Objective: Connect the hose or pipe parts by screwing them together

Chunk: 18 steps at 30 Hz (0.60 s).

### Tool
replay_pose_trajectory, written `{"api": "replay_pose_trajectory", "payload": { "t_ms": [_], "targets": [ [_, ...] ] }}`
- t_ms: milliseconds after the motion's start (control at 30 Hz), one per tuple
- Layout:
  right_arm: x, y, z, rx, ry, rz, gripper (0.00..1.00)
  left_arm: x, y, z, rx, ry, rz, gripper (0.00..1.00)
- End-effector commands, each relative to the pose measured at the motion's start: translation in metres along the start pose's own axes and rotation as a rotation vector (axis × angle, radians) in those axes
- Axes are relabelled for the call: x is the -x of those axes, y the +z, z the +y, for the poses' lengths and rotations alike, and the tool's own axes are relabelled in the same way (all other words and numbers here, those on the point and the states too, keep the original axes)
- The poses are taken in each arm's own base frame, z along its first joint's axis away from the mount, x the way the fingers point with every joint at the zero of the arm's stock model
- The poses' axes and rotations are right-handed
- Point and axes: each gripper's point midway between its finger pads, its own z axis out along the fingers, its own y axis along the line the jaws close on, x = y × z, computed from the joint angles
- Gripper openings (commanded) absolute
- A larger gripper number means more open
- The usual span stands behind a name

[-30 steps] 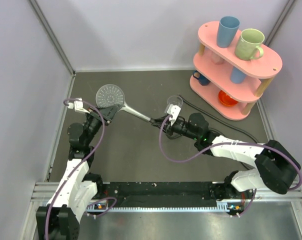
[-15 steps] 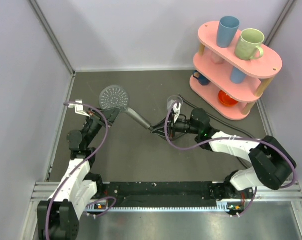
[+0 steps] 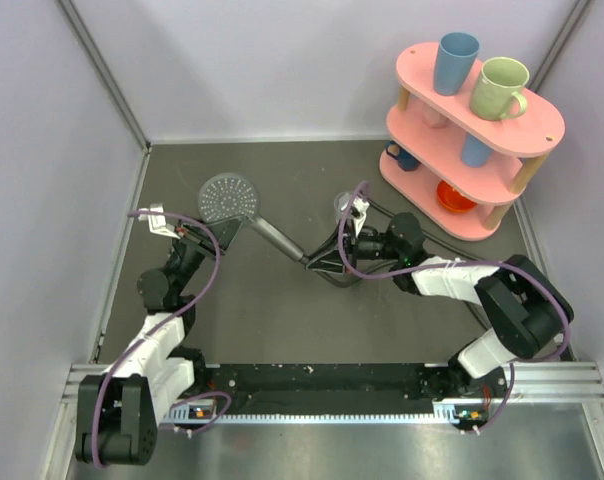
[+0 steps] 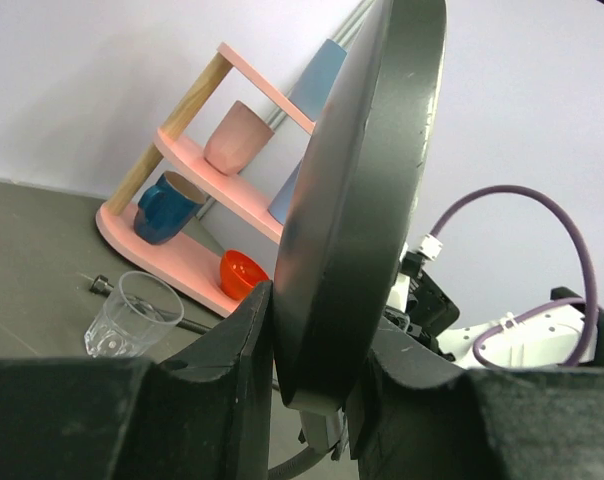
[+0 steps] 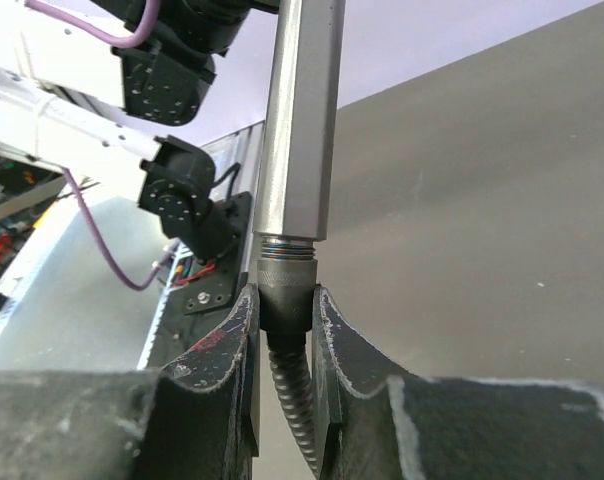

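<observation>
– Dark grey tabletop (image 3: 282,320), pale walls, pink shelf (image 3: 527,115) of cups at the far right. Item one, the hand shower: where was it?
– Hand shower (image 3: 227,196): between the two arms, apparently lifted off the table. Its round disc lay toward the left arm and its straight handle (image 3: 275,238) slanted down toward the right arm. Left gripper (image 4: 317,350): clamped on the rim of the disc, one finger on each face.
– Item two, the hose?
– Flexible hose (image 5: 294,400): its end nut (image 5: 285,280) was in line with the handle's end and touching it. Right gripper (image 5: 285,300): closed on that nut, a finger on either side.
– Condition of the joint?
– Judged started, not shown finished. The nut met the handle, with a narrow ridged band between them that was possibly thread not taken up. Tightness could not be read from any view.
– Outstanding?
– Probably further turns of the nut until it seated, then release of both parts. Clear cup (image 4: 132,315): stood on the table near the shelf, apart from the work, no part in the job
</observation>
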Motion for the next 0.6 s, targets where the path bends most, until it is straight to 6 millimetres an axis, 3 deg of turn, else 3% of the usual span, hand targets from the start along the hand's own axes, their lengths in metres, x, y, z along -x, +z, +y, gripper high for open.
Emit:
{"api": "replay_pose_trajectory", "payload": {
  "t_ms": [0, 333, 567],
  "targets": [
    [0.071, 0.011, 0.042, 0.205, -0.184, -0.159, 0.00, -0.042, -0.015, -0.036, -0.172, -0.038, 0.201, 0.00],
    [0.075, 0.011, 0.043, 0.269, -0.093, -0.177, 0.00, -0.042, -0.016, -0.037, -0.217, -0.016, 0.157, 0.00],
    [0.074, 0.007, 0.030, 0.245, -0.047, -0.173, 0.00, -0.044, -0.013, -0.028, -0.197, -0.058, 0.161, 0.00]
  ]
}}
